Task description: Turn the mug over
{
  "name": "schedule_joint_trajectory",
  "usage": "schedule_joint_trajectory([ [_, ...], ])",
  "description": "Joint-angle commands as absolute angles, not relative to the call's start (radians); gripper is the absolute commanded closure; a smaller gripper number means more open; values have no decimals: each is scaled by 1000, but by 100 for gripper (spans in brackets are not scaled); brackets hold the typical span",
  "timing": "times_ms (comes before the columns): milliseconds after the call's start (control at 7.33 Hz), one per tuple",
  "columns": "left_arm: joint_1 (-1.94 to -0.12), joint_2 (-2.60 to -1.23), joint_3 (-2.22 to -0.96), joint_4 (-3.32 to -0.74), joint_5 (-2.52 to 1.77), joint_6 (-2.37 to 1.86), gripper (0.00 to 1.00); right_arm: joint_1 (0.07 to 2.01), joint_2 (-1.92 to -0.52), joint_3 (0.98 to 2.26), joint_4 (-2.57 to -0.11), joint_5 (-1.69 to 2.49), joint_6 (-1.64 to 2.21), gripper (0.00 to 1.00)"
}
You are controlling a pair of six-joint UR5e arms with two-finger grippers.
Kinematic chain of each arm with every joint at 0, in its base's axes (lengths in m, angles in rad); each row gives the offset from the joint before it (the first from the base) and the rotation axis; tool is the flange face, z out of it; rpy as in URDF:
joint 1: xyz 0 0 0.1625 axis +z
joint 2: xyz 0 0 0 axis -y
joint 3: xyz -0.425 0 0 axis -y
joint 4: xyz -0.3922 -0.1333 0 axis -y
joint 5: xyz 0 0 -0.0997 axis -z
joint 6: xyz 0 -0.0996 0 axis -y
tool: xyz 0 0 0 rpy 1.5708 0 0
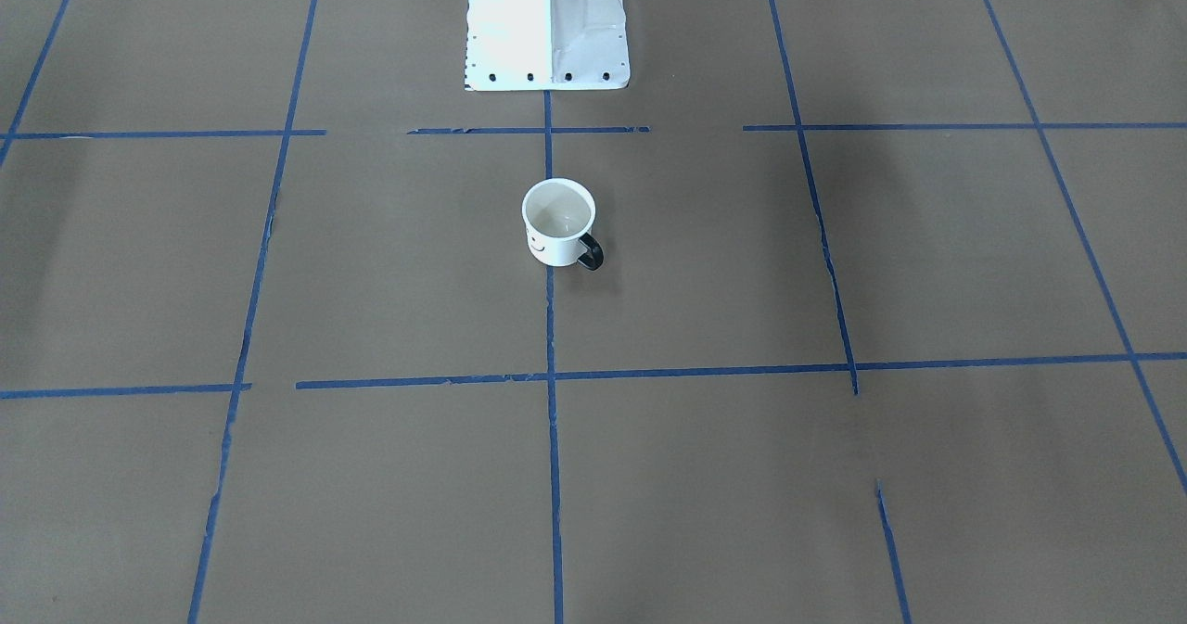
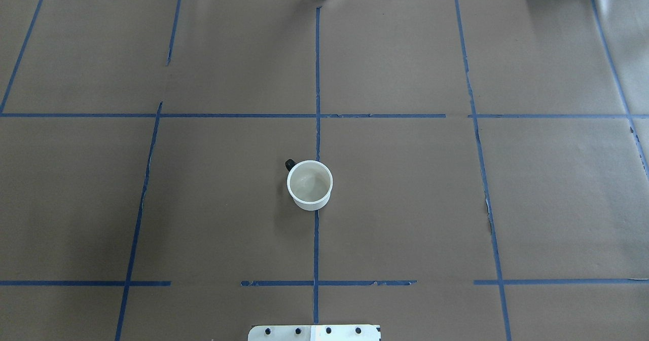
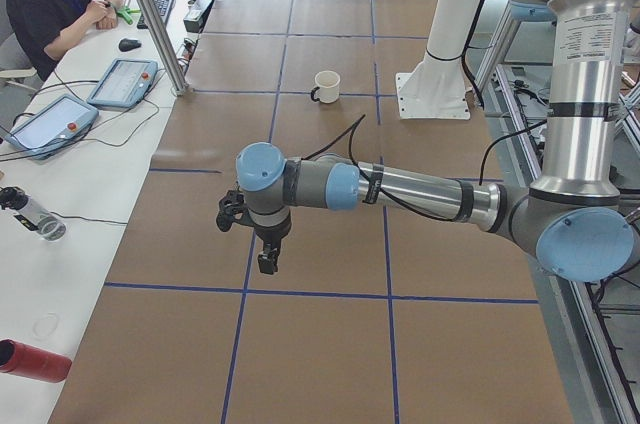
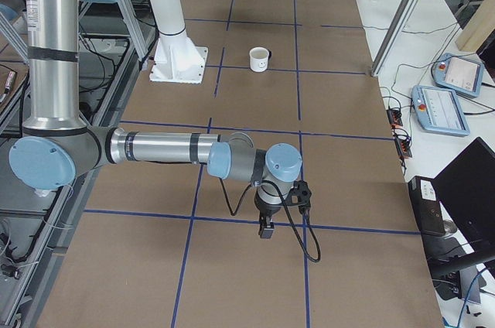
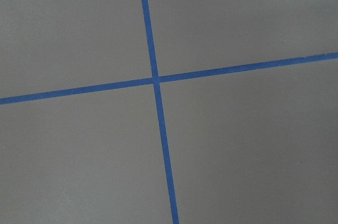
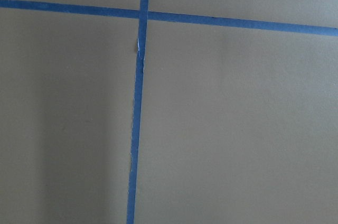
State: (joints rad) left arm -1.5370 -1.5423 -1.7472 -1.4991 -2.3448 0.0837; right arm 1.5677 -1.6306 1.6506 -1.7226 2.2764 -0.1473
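The small white mug (image 1: 559, 225) stands upright, mouth up, in the middle of the brown table on a blue tape line. Its black handle points away from the robot and to its left, and the smiley face shows in the front-facing view. It also shows in the overhead view (image 2: 310, 185) and in both side views (image 3: 326, 86) (image 4: 259, 59). My left gripper (image 3: 266, 262) hangs over the table far to the mug's left. My right gripper (image 4: 266, 229) hangs far to its right. Both show only in side views, so I cannot tell whether they are open or shut.
The white robot pedestal (image 1: 547, 26) stands behind the mug. Both wrist views show only brown paper and blue tape crossings (image 5: 155, 80). An operator (image 3: 50, 4) sits at a side bench with tablets (image 3: 120, 82) and a red bottle (image 3: 30, 359).
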Motion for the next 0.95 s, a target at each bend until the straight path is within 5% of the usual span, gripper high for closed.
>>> schedule_joint_trajectory([
  [0, -1537, -1508, -1738, -1543, -2345, 83, 0, 1568, -1631, 1651, -1723, 2276, -147, 0],
  [818, -1545, -1508, -1739, -1542, -2370, 78, 0, 1568, -1631, 1651, -1723, 2276, -147, 0],
])
